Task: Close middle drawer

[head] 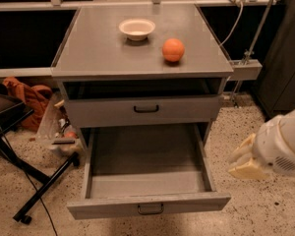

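Observation:
The middle drawer (147, 173) is pulled far out of the grey cabinet (142, 48). It shows a plain grey tray inside. Its low front (148, 206) faces me, with a small dark loop handle (150, 209) at its centre. My gripper (243, 162) is at the right, beside the drawer's right side and apart from it, on a white arm segment (282, 149). It holds nothing that I can see. The taller-fronted drawer (145, 109) sits above, nearly shut.
A white bowl (136, 28) and an orange fruit (173, 49) sit on the cabinet top. A black stand leg (39, 191) and an orange cloth (27, 95) lie on the speckled floor at the left. A cable and rail (246, 58) stand at the right.

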Robot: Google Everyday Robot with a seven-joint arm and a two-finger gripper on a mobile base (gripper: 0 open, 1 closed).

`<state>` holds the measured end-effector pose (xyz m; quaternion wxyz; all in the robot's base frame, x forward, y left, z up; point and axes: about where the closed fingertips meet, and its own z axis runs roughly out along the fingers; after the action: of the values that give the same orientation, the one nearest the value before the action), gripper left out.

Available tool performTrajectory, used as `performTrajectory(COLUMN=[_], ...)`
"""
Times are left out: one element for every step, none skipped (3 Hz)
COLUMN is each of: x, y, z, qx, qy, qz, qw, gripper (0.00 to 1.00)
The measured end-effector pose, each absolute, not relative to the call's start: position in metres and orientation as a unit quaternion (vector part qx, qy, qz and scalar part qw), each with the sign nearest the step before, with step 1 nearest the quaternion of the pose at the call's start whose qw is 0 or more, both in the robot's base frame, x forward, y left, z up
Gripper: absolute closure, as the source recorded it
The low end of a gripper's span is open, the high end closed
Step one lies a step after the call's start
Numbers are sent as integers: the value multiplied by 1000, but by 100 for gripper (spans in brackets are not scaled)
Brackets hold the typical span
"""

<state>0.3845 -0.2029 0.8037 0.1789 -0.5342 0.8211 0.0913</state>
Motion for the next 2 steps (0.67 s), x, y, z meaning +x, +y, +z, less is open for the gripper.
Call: performTrajectory(x=[366, 360], y=[-175, -134], z=[733, 669], qx=[-517, -503], qy=[828, 833], qz=[131, 158], qw=[175, 168], gripper=[89, 100])
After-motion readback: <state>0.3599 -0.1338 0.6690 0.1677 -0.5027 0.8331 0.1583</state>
